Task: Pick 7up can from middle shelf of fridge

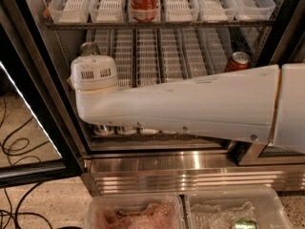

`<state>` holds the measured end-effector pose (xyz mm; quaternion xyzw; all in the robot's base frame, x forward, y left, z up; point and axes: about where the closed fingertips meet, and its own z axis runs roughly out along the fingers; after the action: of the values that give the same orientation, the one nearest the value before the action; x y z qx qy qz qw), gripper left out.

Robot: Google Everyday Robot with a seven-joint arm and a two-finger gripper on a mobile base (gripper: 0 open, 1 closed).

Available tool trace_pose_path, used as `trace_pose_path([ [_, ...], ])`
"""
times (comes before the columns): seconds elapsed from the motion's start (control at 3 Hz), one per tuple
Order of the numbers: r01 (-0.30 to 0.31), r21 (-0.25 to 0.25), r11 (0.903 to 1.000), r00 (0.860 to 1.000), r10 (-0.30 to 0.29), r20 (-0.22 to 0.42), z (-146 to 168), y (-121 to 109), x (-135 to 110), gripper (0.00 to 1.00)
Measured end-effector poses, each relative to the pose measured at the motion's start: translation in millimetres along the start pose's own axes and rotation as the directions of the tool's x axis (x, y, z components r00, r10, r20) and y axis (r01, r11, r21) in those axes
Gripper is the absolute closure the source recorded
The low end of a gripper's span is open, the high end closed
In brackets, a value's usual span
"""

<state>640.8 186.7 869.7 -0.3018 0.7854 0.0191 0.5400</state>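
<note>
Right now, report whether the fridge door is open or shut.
Open: fridge door stands out at left, arm reaching inside. Gripper in view.

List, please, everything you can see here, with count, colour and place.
fridge: one, black frame, door open at left
lane trays: white, in rows on both shelves in view
cola can: one, red, upper shelf, centre
red can: one, lower shelf, right, partly behind the arm
pale can: one, silver top only showing, lower shelf, left
steel base: one, ribbed, silver, under the shelves
clear bins: two, bottom edge
green-topped can: one, in the right bin
cables: black, floor at left
arm: one, white, crossing from the right
gripper: one, white, at the left end of the arm
</note>
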Motion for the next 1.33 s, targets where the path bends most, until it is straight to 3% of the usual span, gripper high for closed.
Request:
trace_pose_path([
  [0.33, 0.021, -0.009, 0.9997, 1.0, -0.021, 0.014, 8.2, 7.4, -9.1, 0.38],
  [1.33, 0.016, -0.003, 0.9999, 1.0, -0.016, -0.026, 15.1, 5.5, 8.0, 0.31],
])
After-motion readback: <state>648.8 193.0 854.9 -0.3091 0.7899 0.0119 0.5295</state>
